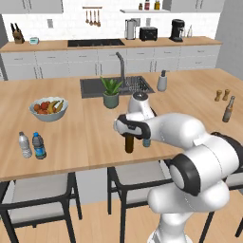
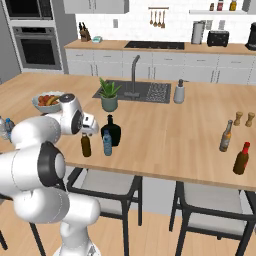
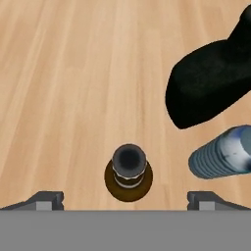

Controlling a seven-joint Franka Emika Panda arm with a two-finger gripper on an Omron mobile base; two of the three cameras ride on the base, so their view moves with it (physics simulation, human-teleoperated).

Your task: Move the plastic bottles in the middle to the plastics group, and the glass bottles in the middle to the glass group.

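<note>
The hand point(image 3: 125, 198) hangs straight over the brown bottle point(image 3: 128, 172), its two fingertips point(image 3: 45, 200) spread wide at the bottom corners of the hand view and holding nothing. The bottle's mouth sits between them, low in the middle of that frame, clear of both tips. To its right stands the pale-blue bottle point(image 3: 221, 153), and above that, in the upper right of the frame, the black flask point(image 3: 211, 83).

In the right base view the three stand close together on the surface point(image 2: 165, 130), left of centre: the brown bottle point(image 2: 86, 145) leftmost, the pale-blue bottle point(image 2: 107, 143) just beside it, and the flask point(image 2: 112, 132) behind and touching or nearly touching the blue one. The potted plant point(image 2: 109, 95) is behind them, by the sink point(image 2: 134, 91).

In the left base view the two small plastic bottles point(image 1: 32, 145) stand side by side at the lower left of the frame, well apart from the middle cluster. The tall glass bottle point(image 1: 228, 109) stands at the right edge, near two wooden shakers point(image 1: 221, 95). A fruit bowl point(image 1: 48, 108) sits left of centre.
</note>
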